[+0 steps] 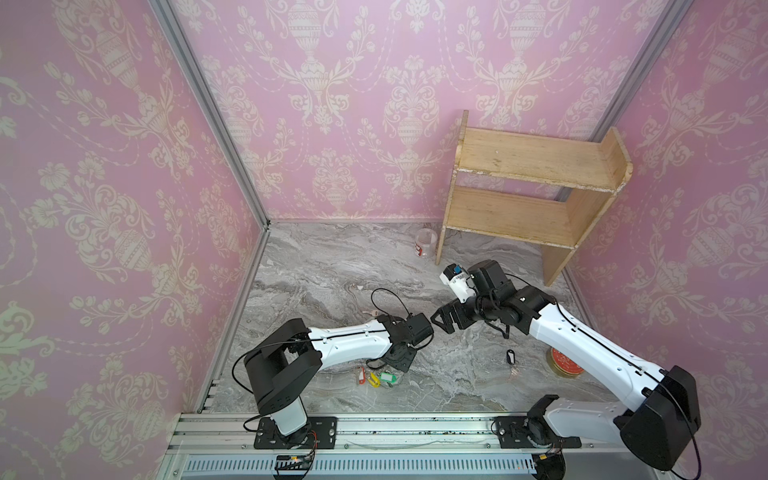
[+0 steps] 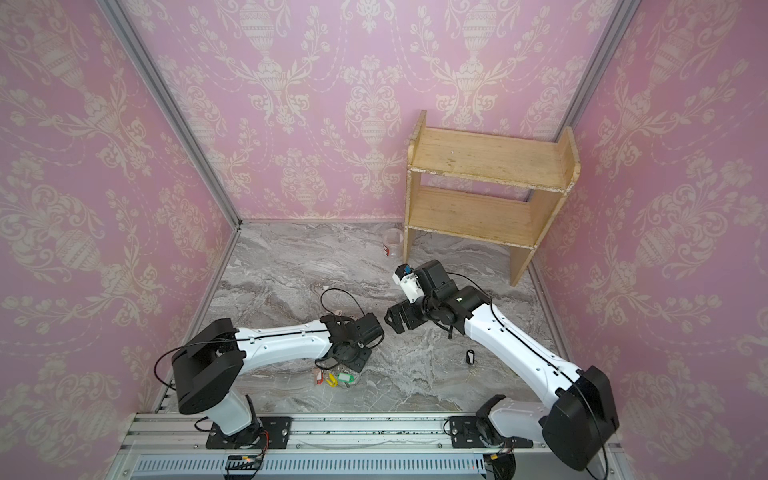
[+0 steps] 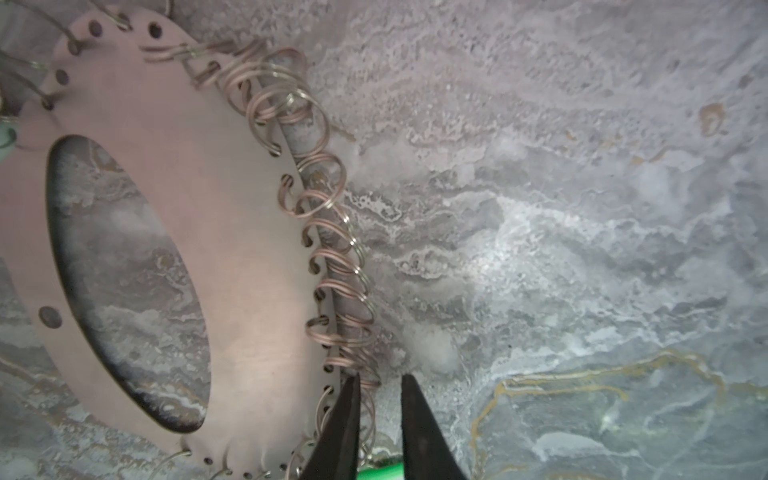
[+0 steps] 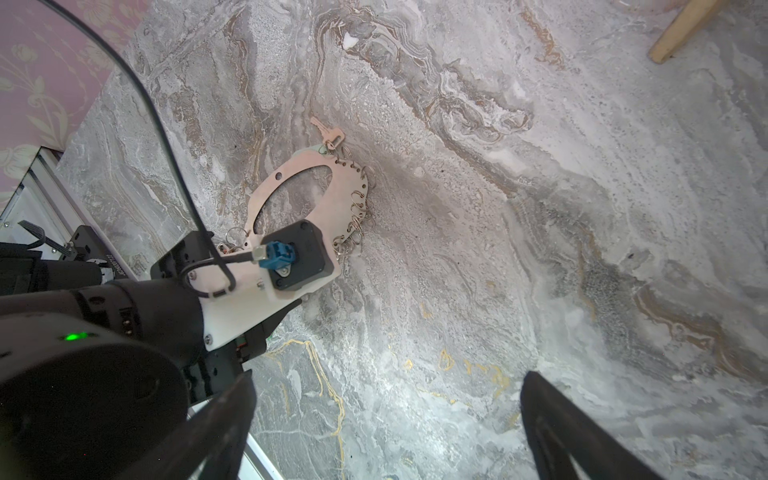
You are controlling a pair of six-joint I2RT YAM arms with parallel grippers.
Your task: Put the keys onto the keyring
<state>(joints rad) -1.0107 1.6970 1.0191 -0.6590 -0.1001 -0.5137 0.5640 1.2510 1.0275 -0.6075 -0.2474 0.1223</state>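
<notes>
Nearest the rail, the tagged keys [image 1: 374,379], small metal keys with red, yellow and green plastic tags, lie bunched on the grey marbled table [image 1: 457,386]. Just beyond them, at their 1 o'clock, the left gripper [image 3: 382,386] points down. Its jaws are parted by a sliver and pinch nothing. One fingertip [image 3: 347,411] appears to touch the split rings on the rim of the keyring [image 3: 249,249], a flat silvery metal plate with an oval cut-out and small wire rings threaded round its edge.

The plate's long axis seems to run from that gripper toward 11 o'clock, where a bare brass-coloured key [image 4: 328,131] lies at its far end. The black oval fob [image 1: 510,356] lies well apart, at the left gripper's 3 o'clock. The right gripper [image 1: 442,322], spread wide and empty, hovers at 1 o'clock.

The left arm is nearer to both rings and tags, so I judge the next pick falls to it.
</notes>
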